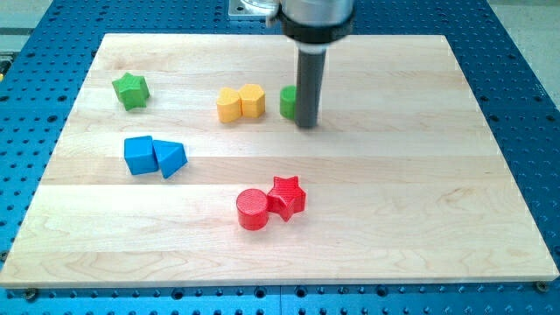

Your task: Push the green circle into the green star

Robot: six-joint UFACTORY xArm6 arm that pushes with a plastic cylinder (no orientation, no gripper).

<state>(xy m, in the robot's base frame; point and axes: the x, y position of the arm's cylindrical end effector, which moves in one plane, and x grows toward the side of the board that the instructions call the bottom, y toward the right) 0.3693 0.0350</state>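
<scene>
Lighting bright and even from overhead. Shadows short and soft beneath each block. Mild sheen on the counter [367,219] toward its far edge. Focus sharp across the counter; slight softness at the far edge.

A pale wooden board [367,219] carries the blocks. The green star [130,90] lies near the view's top left. Two yellow blocks [240,102] touch at top centre, shapes unclear. The green circle [288,101] sits partly hidden behind the rod. Blue cube [138,155] and blue triangle [171,158] touch; red cylinder [252,209] and red star [287,196] touch.
</scene>
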